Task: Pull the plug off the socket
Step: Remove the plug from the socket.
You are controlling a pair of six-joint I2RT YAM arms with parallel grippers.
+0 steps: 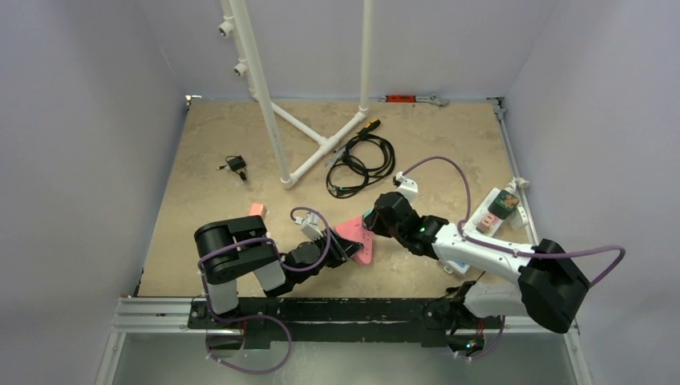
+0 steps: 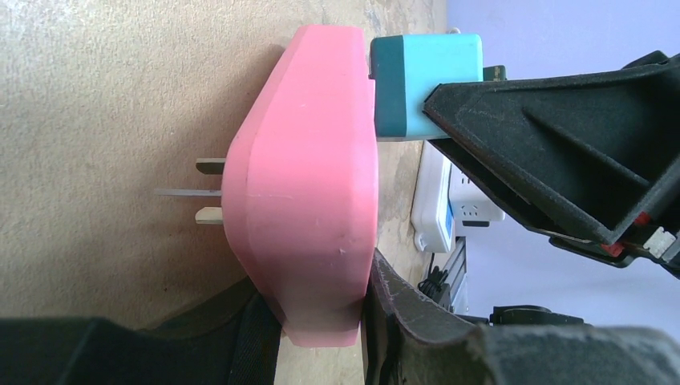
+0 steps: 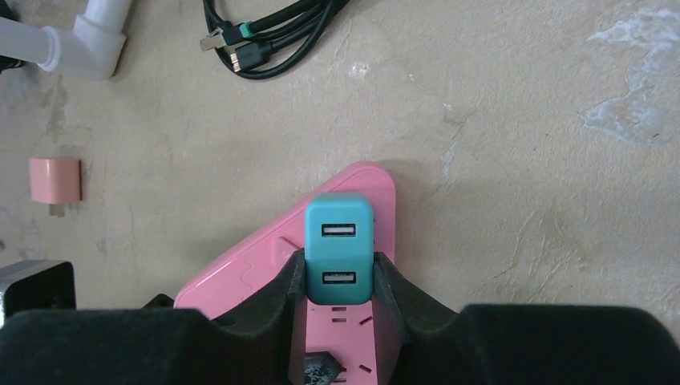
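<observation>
The pink socket (image 1: 357, 239) (image 2: 301, 184) is a flat adapter block held face up, its metal prongs (image 2: 210, 191) pointing away from the plug. My left gripper (image 1: 343, 250) (image 2: 317, 325) is shut on the socket's lower end, one pad on each face. A teal plug (image 3: 339, 249) (image 2: 425, 84) with two USB ports sits against the socket's face (image 3: 248, 269). My right gripper (image 1: 371, 220) (image 3: 339, 277) is shut on the plug, its black fingers (image 3: 281, 293) pressing both sides. Whether the plug's pins are seated is hidden.
A small pink charger (image 1: 257, 208) (image 3: 54, 180) lies to the left. Coiled black cables (image 1: 361, 160) (image 3: 265, 32) and a white pipe frame (image 1: 313, 148) sit farther back. A white power strip (image 1: 501, 210) (image 2: 437, 208) lies at the right edge. A small black adapter (image 1: 235, 164) is far left.
</observation>
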